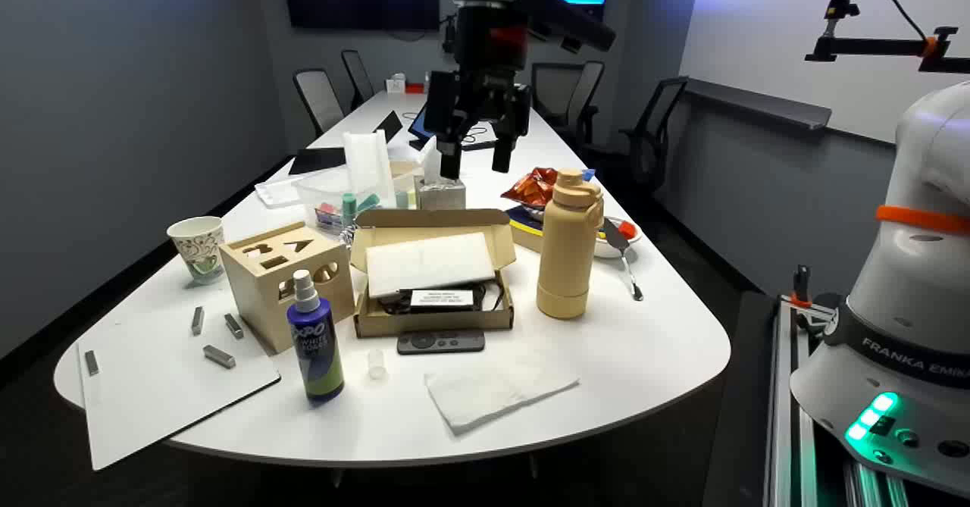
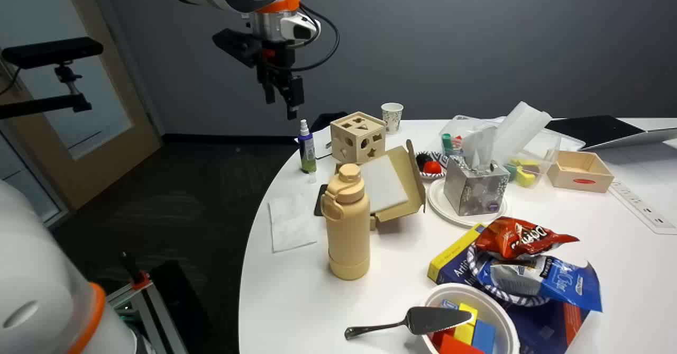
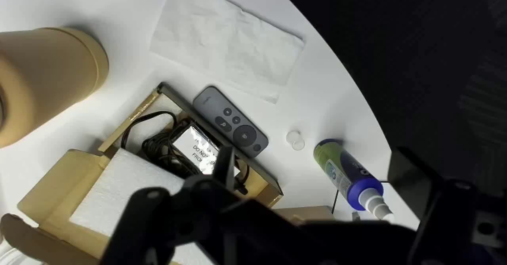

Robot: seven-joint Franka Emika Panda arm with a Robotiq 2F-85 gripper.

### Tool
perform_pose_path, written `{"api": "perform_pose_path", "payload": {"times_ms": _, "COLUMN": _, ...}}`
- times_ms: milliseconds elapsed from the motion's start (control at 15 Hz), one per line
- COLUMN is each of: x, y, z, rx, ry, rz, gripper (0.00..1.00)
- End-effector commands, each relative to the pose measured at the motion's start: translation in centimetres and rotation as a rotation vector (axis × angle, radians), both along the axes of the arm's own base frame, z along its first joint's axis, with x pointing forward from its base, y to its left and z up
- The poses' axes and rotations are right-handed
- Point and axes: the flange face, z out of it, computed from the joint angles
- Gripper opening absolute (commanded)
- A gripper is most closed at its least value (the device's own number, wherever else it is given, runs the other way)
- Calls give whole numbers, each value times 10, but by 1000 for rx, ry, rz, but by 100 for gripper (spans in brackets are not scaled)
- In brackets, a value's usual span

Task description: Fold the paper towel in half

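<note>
The black two-fingered end effector (image 1: pixel 476 160) hangs spread and empty above the round-ended white table (image 1: pixel 648 344), where the thin, rumpled white rectangular paper towel (image 1: pixel 496 393) lies near the edge, presumably for unobstructed folding.

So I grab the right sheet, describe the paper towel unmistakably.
On the white table, a dark remote lies beside the open cardboard box. Past the remote, toward the table's rounded end, lies the white paper towel: thin and creased, unlike the box's tilted white slab.
</note>
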Motion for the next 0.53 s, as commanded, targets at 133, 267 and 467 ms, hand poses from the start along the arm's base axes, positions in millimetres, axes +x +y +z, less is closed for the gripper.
{"api": "perform_pose_path", "payload": {"times_ms": 133, "x": 6, "y": 1, "z": -4, "rx": -4, "ry": 14, "rz": -30, "gripper": 100}}
{"api": "perform_pose_path", "payload": {"times_ms": 267, "x": 15, "y": 7, "z": -18, "rx": -34, "ry": 43, "rz": -97, "gripper": 100}}
{"api": "perform_pose_path", "payload": {"times_ms": 467, "x": 28, "y": 28, "z": -47, "rx": -123, "ry": 94, "rz": -191, "gripper": 100}}
